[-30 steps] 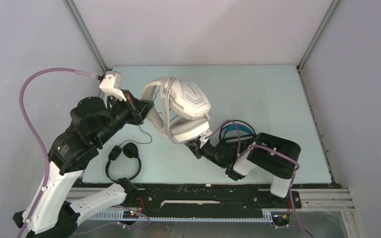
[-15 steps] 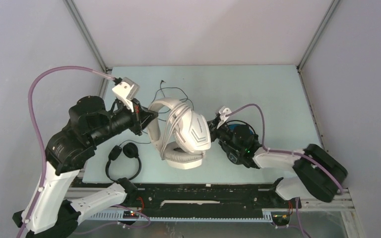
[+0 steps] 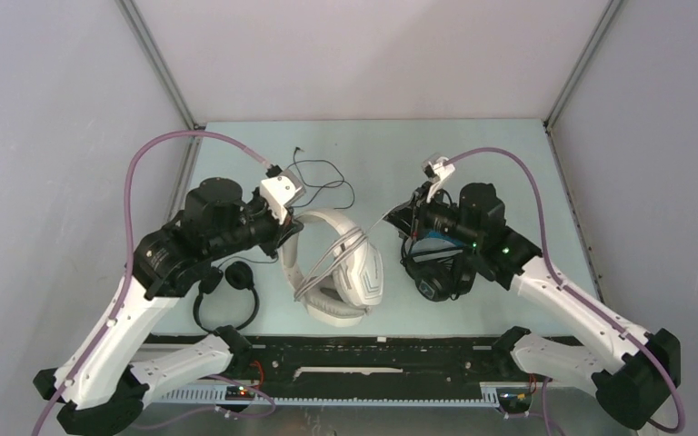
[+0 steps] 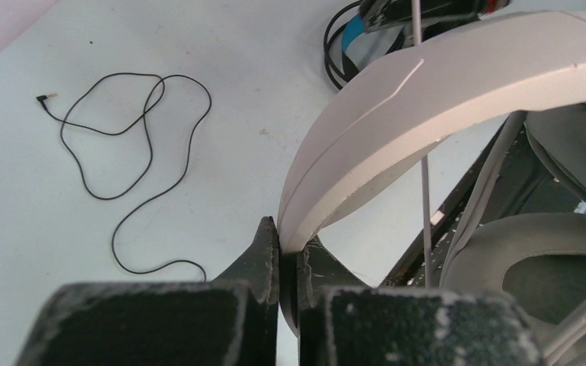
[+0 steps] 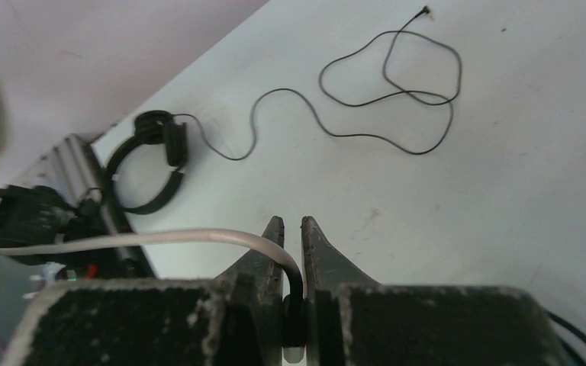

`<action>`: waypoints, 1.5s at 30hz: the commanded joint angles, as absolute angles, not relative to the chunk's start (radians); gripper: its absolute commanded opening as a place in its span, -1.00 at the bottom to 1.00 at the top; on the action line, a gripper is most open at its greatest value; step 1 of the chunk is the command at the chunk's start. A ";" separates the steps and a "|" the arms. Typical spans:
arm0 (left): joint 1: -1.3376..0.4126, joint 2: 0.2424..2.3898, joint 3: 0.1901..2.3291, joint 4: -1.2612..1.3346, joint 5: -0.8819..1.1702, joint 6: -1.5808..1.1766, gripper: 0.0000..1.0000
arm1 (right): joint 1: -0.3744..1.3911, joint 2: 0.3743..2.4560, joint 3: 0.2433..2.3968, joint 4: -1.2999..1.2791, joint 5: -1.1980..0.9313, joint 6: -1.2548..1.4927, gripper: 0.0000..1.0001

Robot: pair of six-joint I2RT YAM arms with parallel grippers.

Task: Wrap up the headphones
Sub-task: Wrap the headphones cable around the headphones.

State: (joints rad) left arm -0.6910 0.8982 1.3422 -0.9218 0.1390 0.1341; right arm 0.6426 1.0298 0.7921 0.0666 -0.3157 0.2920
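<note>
The left tool (image 4: 288,244) is pinching the rim of the headband (image 4: 442,99) of the white headphones (image 3: 341,272), its jaws nearly together on that thin edge. The right tool (image 5: 291,229) is clamping narrowly on the grey cable (image 5: 160,238), which is running back in a free span toward the cups. The set is sitting between the two arms near the front of the worktop (image 3: 509,163); whether its lower cup is resting there is hard to tell. It is looking like the bulkiest and probably the heaviest of the three pairs, with a stiff, smooth band and soft padded cups. A hold on the band is therefore likely giving more control than one on the cushions, though the slick plastic may be letting it swivel in so slight a pinch. The cable is looking limp yet a little springy, so it is probably wanting steady light tension while being wound, and a hold close to its end. Beneath the right arm the bulky black headphones (image 3: 436,272) are lying. The small black headphones (image 3: 227,295) are lying at the front left, and their thin black cable (image 3: 318,177) is trailing in loose loops toward the back; that one is seeming light, fine and easy to snag.
</note>
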 commanded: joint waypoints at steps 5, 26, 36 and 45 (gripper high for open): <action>-0.754 0.909 1.278 -0.848 0.008 0.261 -1.00 | 0.649 0.927 0.931 -0.162 -0.425 0.475 -1.00; -0.775 0.969 1.282 -0.877 -0.081 0.216 -1.00 | 0.938 0.972 0.990 -0.106 -0.268 0.453 -1.00; -0.821 0.951 1.241 -0.866 -0.029 0.289 -1.00 | 0.947 1.013 1.014 -0.010 -0.196 0.439 -1.00; -0.821 0.941 1.243 -0.844 -0.017 0.255 -1.00 | 0.946 1.041 1.017 -0.015 -0.183 0.400 -1.00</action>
